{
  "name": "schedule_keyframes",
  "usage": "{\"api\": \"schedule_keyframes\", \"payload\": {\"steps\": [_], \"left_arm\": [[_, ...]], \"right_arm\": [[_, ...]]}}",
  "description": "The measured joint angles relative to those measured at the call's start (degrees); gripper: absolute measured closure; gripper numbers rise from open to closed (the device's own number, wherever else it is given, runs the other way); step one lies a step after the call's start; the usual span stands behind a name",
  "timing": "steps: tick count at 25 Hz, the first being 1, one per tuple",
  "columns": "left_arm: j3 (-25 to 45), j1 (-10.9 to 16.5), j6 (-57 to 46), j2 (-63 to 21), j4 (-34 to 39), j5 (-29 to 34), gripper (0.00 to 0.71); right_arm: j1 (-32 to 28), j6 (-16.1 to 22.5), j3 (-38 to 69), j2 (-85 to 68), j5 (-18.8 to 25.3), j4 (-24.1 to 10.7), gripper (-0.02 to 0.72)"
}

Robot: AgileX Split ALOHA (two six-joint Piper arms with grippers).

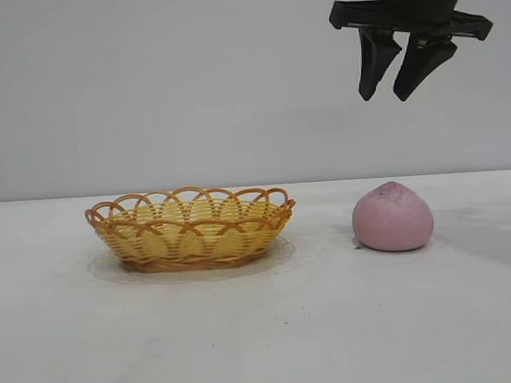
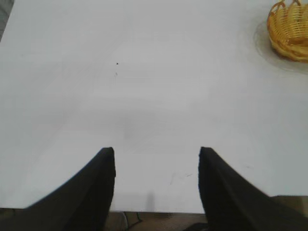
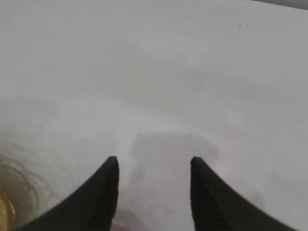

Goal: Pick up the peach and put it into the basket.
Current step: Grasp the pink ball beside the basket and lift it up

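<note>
The peach (image 1: 392, 217), dusty pink and rounded with a small tip, rests on the white table at the right. To its left stands the basket (image 1: 189, 241), shallow yellow-tan wicker with a looped rim and nothing in it. My right gripper (image 1: 384, 97) hangs well above the peach, fingers pointing down, open and holding nothing. In the right wrist view that gripper (image 3: 154, 159) shows only table between its fingers. My left gripper (image 2: 157, 150) is open over bare table near the table's edge, with the basket (image 2: 288, 30) far off at a corner of the left wrist view.
The white table (image 1: 264, 330) stretches wide in front of the basket and peach. A plain grey wall stands behind. A gap of bare table separates basket and peach.
</note>
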Motion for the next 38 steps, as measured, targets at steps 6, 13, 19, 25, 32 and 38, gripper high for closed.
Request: {"api": "schedule_keyframes", "payload": {"steps": [6, 13, 19, 25, 32, 38], "left_arm": [[0.26, 0.0, 1.17, -2.18, 0.0, -0.24, 0.37], [0.26, 0.0, 1.28, -2.21, 0.0, -0.24, 0.37], [0.26, 0.0, 1.28, -2.21, 0.0, -0.24, 0.37], [0.26, 0.0, 1.28, -2.21, 0.0, -0.24, 0.37], [0.26, 0.0, 1.28, -2.21, 0.0, -0.24, 0.37], [0.26, 0.0, 1.28, -2.21, 0.0, -0.24, 0.37]], "right_arm": [[0.1, -1.12, -0.1, 0.09, 2.15, 0.0, 0.368], [0.1, -1.16, -0.1, 0.09, 8.98, 0.5, 0.368], [0.1, -4.12, -0.1, 0.09, 14.36, 4.1, 0.368], [0.88, -6.86, -0.1, 5.08, 20.94, 6.75, 0.368], [1.14, -9.72, -0.22, 10.81, 21.99, 9.64, 0.603], [1.47, -10.55, -1.11, 6.1, 20.47, 9.44, 0.703]]}}
